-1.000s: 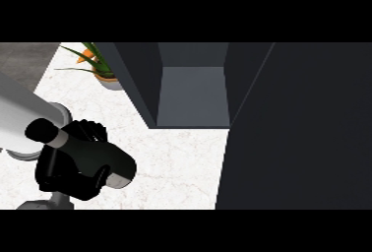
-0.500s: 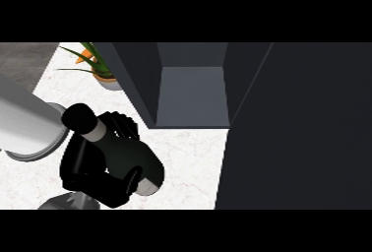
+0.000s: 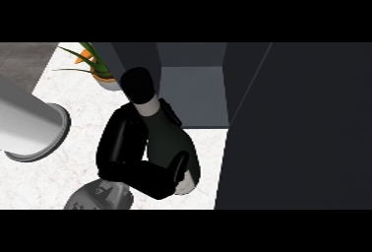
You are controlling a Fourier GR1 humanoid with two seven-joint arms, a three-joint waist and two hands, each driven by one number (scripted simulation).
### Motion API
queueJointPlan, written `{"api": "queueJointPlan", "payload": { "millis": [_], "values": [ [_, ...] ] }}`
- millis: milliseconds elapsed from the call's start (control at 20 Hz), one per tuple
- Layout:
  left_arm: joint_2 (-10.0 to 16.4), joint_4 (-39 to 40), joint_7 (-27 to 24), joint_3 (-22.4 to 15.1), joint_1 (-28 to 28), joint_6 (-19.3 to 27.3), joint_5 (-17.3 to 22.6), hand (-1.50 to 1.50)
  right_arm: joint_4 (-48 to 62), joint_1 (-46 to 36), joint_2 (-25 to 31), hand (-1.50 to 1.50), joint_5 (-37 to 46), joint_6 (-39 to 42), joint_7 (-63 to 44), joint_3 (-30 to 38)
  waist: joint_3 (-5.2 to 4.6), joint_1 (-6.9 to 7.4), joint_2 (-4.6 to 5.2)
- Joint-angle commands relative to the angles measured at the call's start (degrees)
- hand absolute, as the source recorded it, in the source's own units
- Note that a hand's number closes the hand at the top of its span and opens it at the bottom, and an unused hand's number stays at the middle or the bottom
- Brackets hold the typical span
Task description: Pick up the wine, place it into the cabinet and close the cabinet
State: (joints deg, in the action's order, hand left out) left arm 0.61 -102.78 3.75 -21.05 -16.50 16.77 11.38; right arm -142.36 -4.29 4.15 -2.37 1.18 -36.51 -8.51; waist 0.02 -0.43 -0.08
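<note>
One wine | mostly hidden by left hand (neck shows) | cabinet cropped

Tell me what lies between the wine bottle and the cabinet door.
In the head view, only bare counter separates wine bottle and cabinet door.

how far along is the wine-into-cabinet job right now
Done: the wine bottle is grasped, with the left hand curled round it. In hand: the bottle is tilted, its top at the mouth of the cabinet, not yet inside. Left: set it inside, let go, then swing the open cabinet door shut.
</note>
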Motion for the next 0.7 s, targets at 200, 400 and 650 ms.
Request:
{"api": "queueJointPlan", "payload": {
  "millis": [200, 400, 650],
  "values": [
    [-0.60, 6.11, 0.02, -4.90, -7.93, 10.42, -2.13, 1.50, -9.80, 6.72, 0.48, -1.50, -3.90, 1.55, -1.99, 1.33, 0.00, -0.35, -0.02],
    [-0.61, 7.37, 3.04, -2.25, -13.08, 12.53, -1.45, 1.50, -6.15, 4.68, 2.28, -1.50, -7.82, 3.82, -0.52, 5.80, 0.01, -0.07, 0.02],
    [-0.61, 13.51, -1.08, -6.84, -16.48, 17.45, -2.09, 1.50, -6.39, 4.46, 2.05, -1.50, -7.92, 4.53, -0.02, 6.28, 0.02, -0.38, 0.04]
  ]
}}
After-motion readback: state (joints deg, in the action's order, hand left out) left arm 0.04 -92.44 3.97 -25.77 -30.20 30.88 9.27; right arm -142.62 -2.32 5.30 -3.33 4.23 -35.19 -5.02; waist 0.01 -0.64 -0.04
